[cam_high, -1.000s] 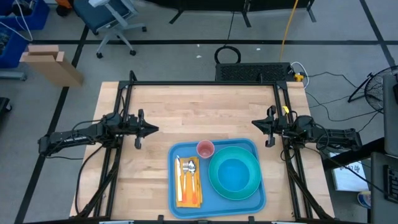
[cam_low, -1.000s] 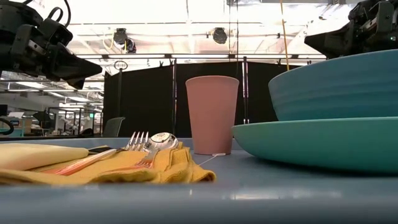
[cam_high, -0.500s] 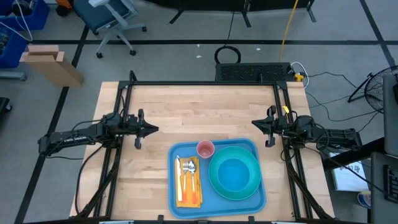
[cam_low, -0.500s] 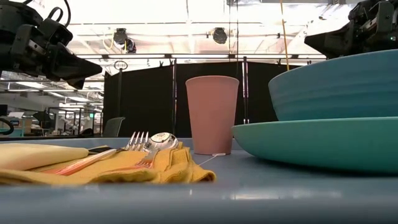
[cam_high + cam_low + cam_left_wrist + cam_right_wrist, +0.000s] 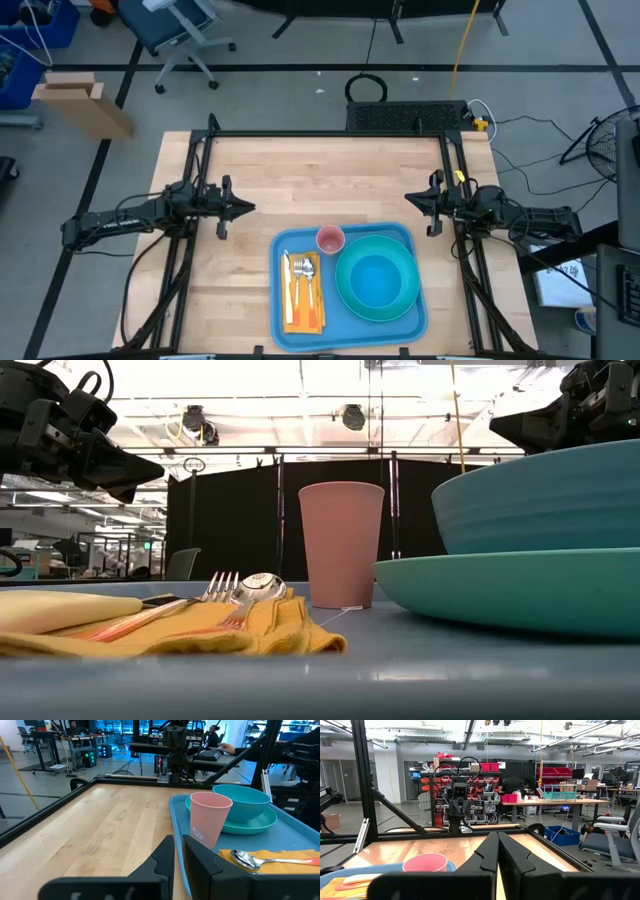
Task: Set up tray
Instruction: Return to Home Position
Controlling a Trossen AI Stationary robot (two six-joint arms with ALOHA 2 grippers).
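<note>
Left gripper (image 5: 243, 208) and right gripper (image 5: 412, 201) are both pinched shut on nothing, and neither has budged this past second — parked, so I judge the job done. Ahead of the left one, off to its right, lies the tray (image 5: 281, 300), fully laid. The low and overhead views both separate fork (image 5: 222, 585) from spoon (image 5: 262, 582) on the napkin (image 5: 280, 630); overhead also gives the tray's outline.

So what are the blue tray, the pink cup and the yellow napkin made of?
Tray: probably plastic, smooth, with a soft sheen that catches faint reflections.
Cup: likely plastic too, with an even matte pink wall and no shine.
Napkin: cloth, judging by its soft, rumpled folds.
</note>
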